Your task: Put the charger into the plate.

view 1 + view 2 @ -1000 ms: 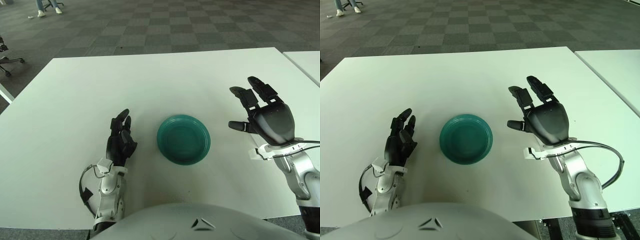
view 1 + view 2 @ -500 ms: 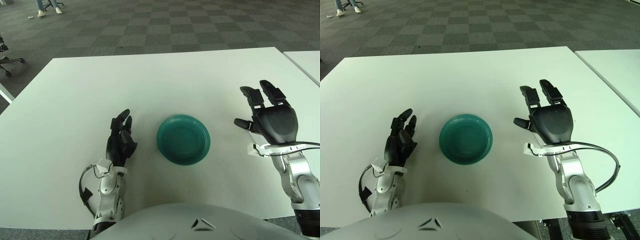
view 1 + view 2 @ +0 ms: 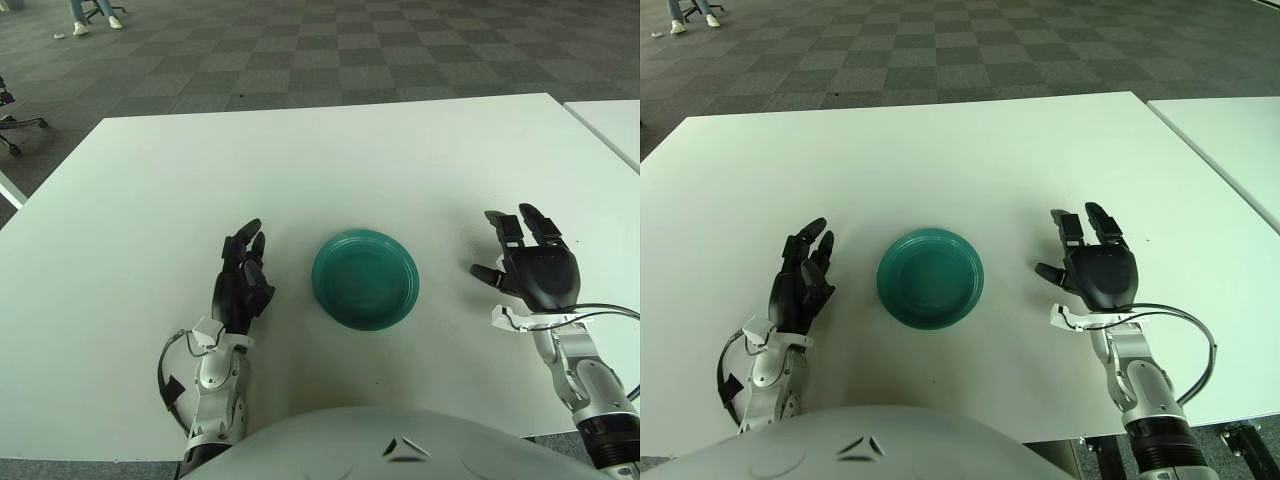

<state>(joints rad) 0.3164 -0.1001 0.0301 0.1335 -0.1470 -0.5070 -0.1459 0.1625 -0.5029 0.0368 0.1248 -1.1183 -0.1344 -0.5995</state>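
Observation:
A teal plate (image 3: 366,278) sits empty on the white table (image 3: 300,160), near the front middle. No charger shows in either view. My left hand (image 3: 241,283) rests on the table to the left of the plate, fingers relaxed and holding nothing. My right hand (image 3: 530,265) is low over the table to the right of the plate, fingers spread and holding nothing; it also shows in the right eye view (image 3: 1092,262).
A second white table (image 3: 1230,150) stands to the right across a narrow gap. Dark checkered carpet (image 3: 330,50) lies beyond the far edge. A chair base (image 3: 15,125) shows at the far left.
My right hand has come down and back toward me, from raised beside the plate to low near the table. The left hand and the plate have not moved.

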